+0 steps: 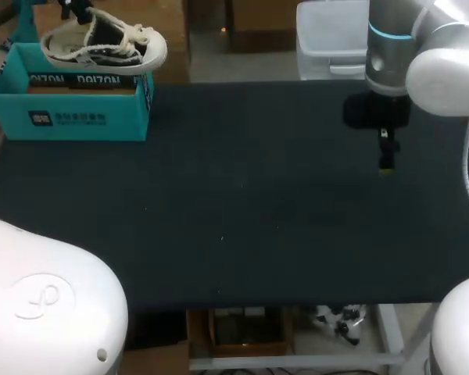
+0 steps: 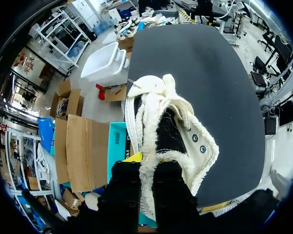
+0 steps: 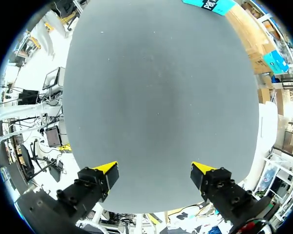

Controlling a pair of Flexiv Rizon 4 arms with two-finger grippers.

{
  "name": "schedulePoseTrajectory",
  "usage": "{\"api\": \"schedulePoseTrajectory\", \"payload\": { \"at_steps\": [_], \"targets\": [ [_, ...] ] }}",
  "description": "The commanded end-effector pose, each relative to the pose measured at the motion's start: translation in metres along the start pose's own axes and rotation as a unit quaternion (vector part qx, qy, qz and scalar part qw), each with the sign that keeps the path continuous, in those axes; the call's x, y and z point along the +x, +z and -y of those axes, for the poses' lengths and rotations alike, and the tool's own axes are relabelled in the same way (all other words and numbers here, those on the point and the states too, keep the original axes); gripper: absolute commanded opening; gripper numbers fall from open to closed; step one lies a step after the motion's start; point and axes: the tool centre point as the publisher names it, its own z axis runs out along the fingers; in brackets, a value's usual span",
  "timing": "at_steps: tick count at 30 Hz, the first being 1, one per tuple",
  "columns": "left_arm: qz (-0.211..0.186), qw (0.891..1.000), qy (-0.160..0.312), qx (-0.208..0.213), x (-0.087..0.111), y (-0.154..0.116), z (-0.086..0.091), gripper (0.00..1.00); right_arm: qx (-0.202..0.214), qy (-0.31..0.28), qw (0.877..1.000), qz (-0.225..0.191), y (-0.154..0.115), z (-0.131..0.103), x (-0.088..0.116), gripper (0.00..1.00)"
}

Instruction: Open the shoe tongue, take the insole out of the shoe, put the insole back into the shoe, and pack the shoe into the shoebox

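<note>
One shoe | pinched at tongue by left gripper, poised over shoebox for packing | right gripper spread, empty, above table, out of the way.

- The left gripper is pinching the fleecy tongue edge of a black-and-white sneaker between both fingers.
- The sneaker's toe is pointing away from the gripper, toward the black table.
- A teal shoebox is showing just beside the sneaker.
</note>
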Motion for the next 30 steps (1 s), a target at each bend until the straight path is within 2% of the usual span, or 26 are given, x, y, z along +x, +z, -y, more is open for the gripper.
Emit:
{"api": "schedulePoseTrajectory", "payload": {
  "at_steps": [1, 7, 13, 19, 30],
  "targets": [
    [-0.057, 0.998, 0.004, 0.01, -0.021, 0.009, -0.023, 0.0, 0.0, -0.001, 1.0, -0.006, -0.001, 0.0, -0.002, 1.0],
    [-0.06, 0.998, 0.009, 0.011, -0.035, 0.018, -0.065, 0.0, 0.0, -0.001, 1.0, -0.006, -0.001, 0.0, -0.002, 1.0],
    [-0.074, 0.997, 0.016, 0.019, -0.042, 0.033, -0.095, 0.0, 0.0, -0.001, 1.0, -0.006, -0.001, 0.0, -0.002, 1.0],
    [-0.102, 0.995, 0.013, 0.008, -0.048, 0.074, -0.112, 0.0, 0.0, -0.001, 1.0, -0.006, -0.001, 0.0, -0.002, 1.0],
    [-0.154, 0.988, 0.017, -0.002, -0.049, 0.13, -0.132, 0.0, 0.0, -0.001, 1.0, -0.006, -0.001, 0.0, -0.002, 1.0]
  ]
}}
